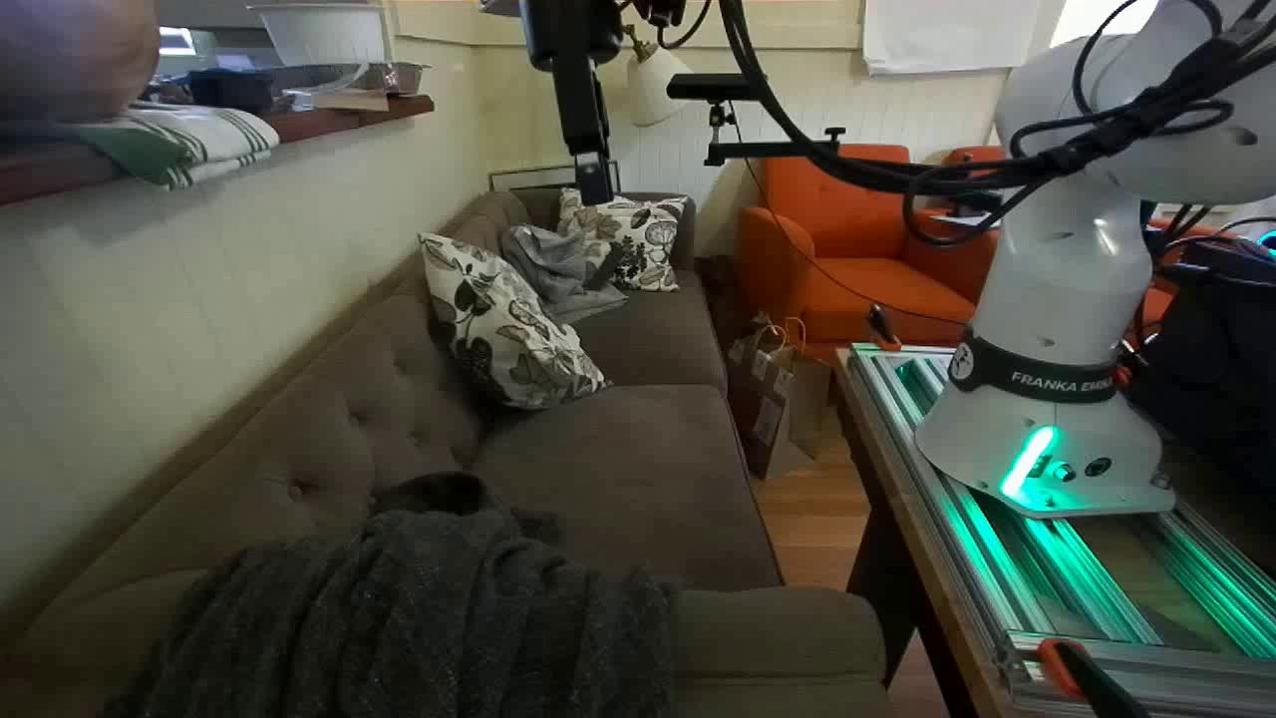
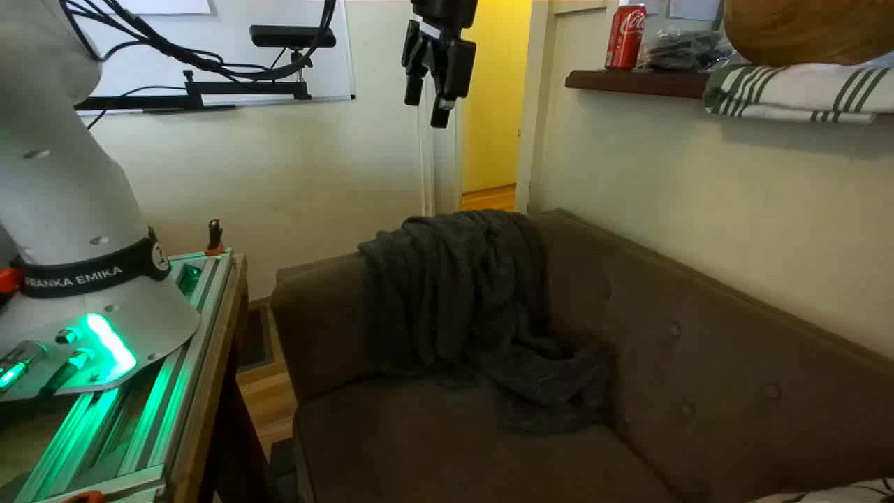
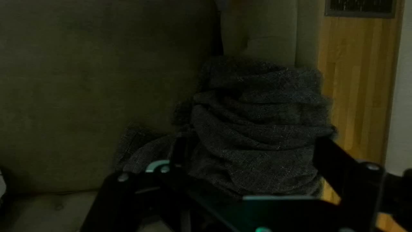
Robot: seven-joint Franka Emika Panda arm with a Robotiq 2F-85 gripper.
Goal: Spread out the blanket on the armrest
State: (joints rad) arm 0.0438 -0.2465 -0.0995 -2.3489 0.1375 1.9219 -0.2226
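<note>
Blanket [image 2: 447, 293] lies in rumpled folds over the armrest [image 2: 318, 304], one end trailing onto the seat [image 2: 419, 461]. I judge it soft, floppy and light for its bulk, nothing to break, though woolly loops could snag. My pincer [image 2: 427, 106] hangs well above, jaws parted, grasping nothing. I'd pinch a raised fold at the blanket's edge by the armrest's bare front and draw it that way, minding the table [image 2: 221, 342] just beyond. Farther off, I reckon there's room to move along the seat as far as the nearer cushion [image 1: 513, 334]; the wall [image 2: 698, 175] bounds the back side.
</note>
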